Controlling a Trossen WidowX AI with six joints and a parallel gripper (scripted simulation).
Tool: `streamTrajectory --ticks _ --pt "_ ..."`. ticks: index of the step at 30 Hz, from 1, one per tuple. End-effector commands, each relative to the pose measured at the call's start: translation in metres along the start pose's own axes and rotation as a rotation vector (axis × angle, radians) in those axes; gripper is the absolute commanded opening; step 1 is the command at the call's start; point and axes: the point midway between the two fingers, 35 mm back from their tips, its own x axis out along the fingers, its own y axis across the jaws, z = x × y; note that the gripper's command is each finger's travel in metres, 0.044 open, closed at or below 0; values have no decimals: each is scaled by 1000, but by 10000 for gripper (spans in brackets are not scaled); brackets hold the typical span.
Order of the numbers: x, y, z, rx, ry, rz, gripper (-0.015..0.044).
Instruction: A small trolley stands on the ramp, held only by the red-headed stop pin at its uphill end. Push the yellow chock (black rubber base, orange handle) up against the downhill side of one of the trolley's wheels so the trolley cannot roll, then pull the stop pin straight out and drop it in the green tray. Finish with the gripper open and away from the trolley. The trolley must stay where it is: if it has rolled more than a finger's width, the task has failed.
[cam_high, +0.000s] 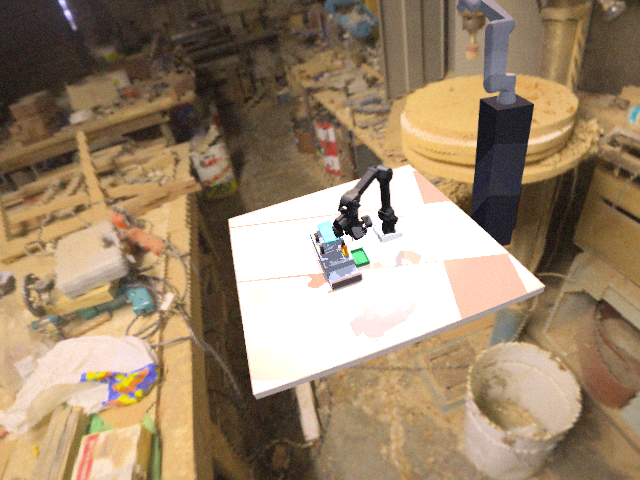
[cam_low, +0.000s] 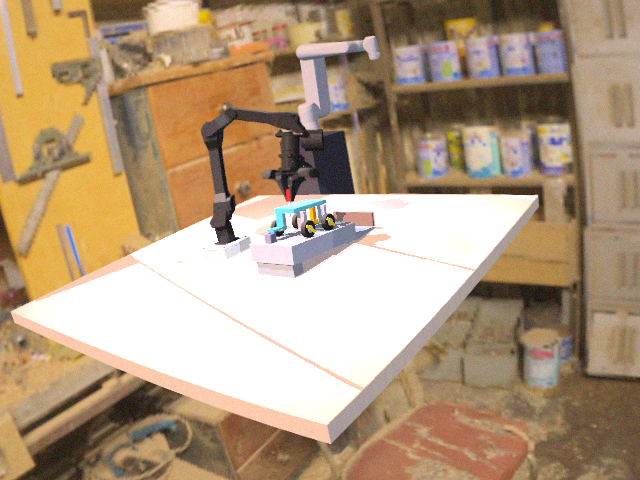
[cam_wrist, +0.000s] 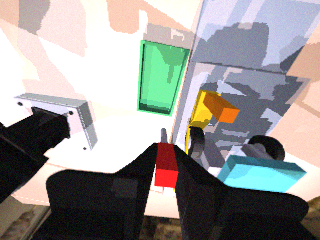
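Observation:
My gripper (cam_high: 356, 235) (cam_low: 288, 193) (cam_wrist: 164, 147) is shut on the red-headed stop pin (cam_low: 288, 195) (cam_wrist: 166, 170), its thin grey shaft pointing down, clear of the ramp. It hangs above the tray-side edge of the ramp, beside the trolley. The trolley (cam_high: 327, 230) (cam_low: 302, 207) (cam_wrist: 262, 172), with a cyan deck and black wheels, stands on the grey ramp (cam_high: 339, 269) (cam_low: 272, 253) (cam_wrist: 225, 40). The yellow chock (cam_high: 345, 251) (cam_wrist: 201, 111) with its orange handle sits just downhill of a tray-side wheel; exact contact cannot be told. The green tray (cam_high: 360, 257) (cam_wrist: 161, 75) is empty beside the ramp.
The arm's white base plate (cam_high: 388, 235) (cam_low: 225, 250) (cam_wrist: 86, 125) stands on the tray's other side from the ramp. A brown end board (cam_high: 346, 280) (cam_low: 356, 218) crosses the ramp's low end. A second grey arm on a dark pedestal (cam_high: 498, 170) stands beyond the table.

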Motion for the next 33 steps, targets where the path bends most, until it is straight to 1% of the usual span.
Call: streamTrajectory --ticks 1,8,33 --pt "-3 1 17 5 -6 1 0" --pt "-3 1 19 -36 -14 -1 0" --pt "-1 2 14 -804 -153 -81 0"
